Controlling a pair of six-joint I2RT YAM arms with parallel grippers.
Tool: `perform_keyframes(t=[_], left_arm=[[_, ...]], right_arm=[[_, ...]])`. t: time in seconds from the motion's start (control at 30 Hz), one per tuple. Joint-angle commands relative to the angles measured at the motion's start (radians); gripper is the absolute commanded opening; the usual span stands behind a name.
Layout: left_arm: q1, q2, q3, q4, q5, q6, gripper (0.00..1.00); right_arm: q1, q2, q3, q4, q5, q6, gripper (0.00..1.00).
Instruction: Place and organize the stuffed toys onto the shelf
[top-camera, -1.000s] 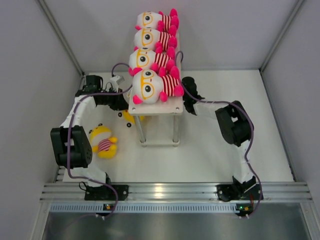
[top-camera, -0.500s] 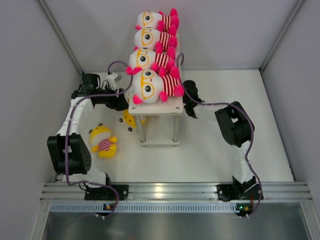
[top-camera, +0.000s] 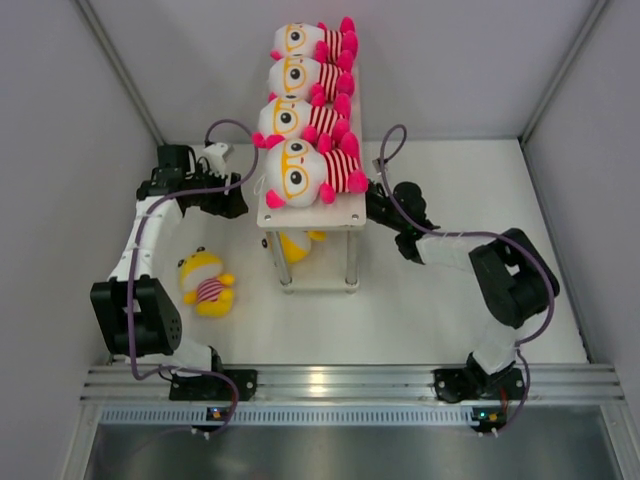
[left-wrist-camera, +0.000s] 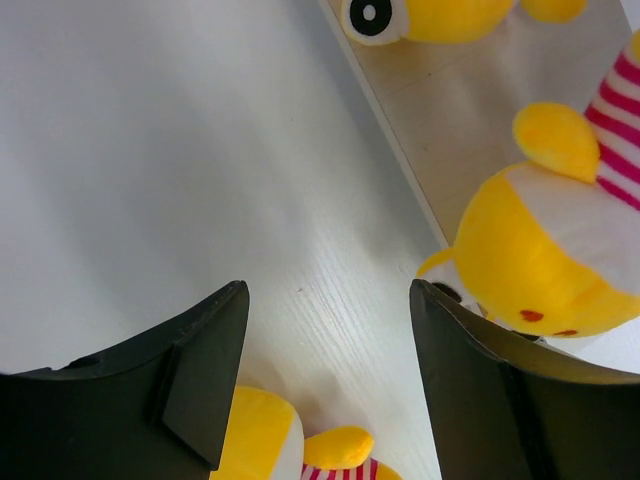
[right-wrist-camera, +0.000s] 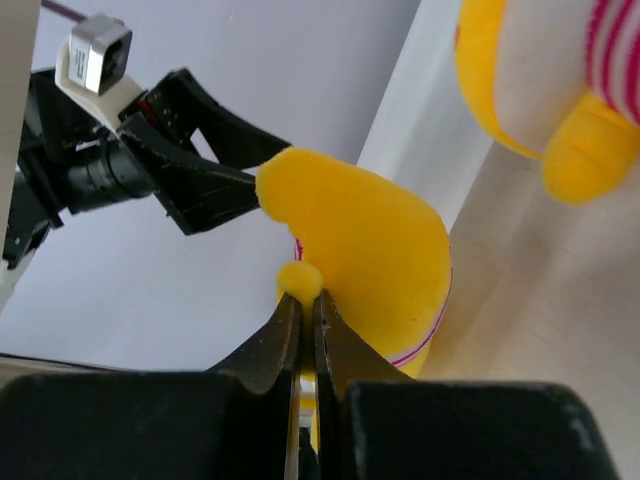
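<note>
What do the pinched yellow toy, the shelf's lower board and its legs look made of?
Yellow toy: soft plush fabric, matte, fuzzy outline. Lower board: pale wood or wood-look laminate, faint grain lines. Legs: likely metal, thin with a sheen.

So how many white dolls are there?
4. All lie in a row on top of the shelf: the far doll, the second doll, the third doll, and the near doll. Others could hide underneath.
</note>
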Motion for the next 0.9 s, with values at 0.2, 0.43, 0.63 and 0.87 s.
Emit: perform_keyframes(t=[0.2, 0.43, 0.63, 0.87], left_arm=[[0.004, -0.017, 0.022, 0.015, -0.042, -0.018, 0.71], [0.005, -0.029, 0.004, 0.015, -0.033, -0.022, 0.70], [-0.016, -0.035, -0.039, 0.015, 0.013, -0.018, 0.70], [-0.065, -0.003, -0.076, 0.015, -0.010, -0.007, 0.72]], right_arm=[[0.008, -0.294, -0.248, -0.100, 0.419, 0.035, 0.00], [0.045, -0.358, -0.354, -0.178, 0.700, 0.135, 0.00], [0.053, -0.273, -0.290, -0.250, 0.638, 0.135, 0.00], [0.082, -0.228, -0.336, -0.201, 0.610, 0.261, 0.00]])
